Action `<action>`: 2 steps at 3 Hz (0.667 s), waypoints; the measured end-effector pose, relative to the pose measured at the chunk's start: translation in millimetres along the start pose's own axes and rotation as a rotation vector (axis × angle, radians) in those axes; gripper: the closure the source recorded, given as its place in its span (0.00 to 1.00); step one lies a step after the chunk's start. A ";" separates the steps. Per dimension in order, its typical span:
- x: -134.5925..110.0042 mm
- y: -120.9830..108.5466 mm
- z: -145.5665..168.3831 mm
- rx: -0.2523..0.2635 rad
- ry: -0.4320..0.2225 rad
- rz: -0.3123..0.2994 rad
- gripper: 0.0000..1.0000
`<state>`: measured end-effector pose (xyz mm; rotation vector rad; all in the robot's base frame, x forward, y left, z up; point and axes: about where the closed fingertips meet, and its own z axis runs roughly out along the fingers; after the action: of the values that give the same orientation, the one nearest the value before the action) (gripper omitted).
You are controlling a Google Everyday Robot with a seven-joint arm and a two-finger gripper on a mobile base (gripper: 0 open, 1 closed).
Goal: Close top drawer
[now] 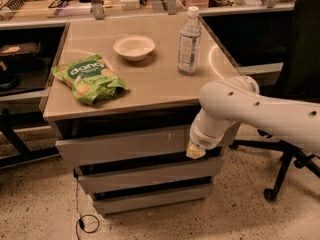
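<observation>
In the camera view, the top drawer (125, 146) is the uppermost of three grey fronts in a cabinet, directly beneath the tan countertop (150, 91). A dark gap runs between its upper edge and the counter's lip, and its flat front carries small pale scuffs right of centre. The gripper (196, 151) sits at the lower right part of that front, its yellowish tip at the bottom edge and seemingly touching it. Whether the gripper is spread or closed up cannot be told. The thick white arm (260, 109) reaches in from the right of the drawer and hides part of the front's right side.

Below the top drawer lie the middle drawer (145, 175) and the bottom drawer (150, 199), each parted from the next by a dark slot. Above the drawer, on the countertop, a green snack bag (89, 78) lies over its left part, a pale bowl (134, 47) stands farther back near the centre, and a clear water bottle (189, 41) stands upright toward the right. None of these hangs over the edge. Right of the drawer, behind the arm, is a black office chair (302, 74) with a wheeled base. On the speckled floor below the drawer's left end a thin dark cable (85, 223) lies looped
</observation>
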<state>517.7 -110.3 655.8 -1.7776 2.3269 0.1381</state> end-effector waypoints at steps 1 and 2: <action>-3.4 -12.5 4.7 0.001 0.003 -0.001 1.00; -6.7 -26.9 7.7 0.009 0.007 -0.001 1.00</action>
<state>546.0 -109.6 651.2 -1.7775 2.3276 0.1216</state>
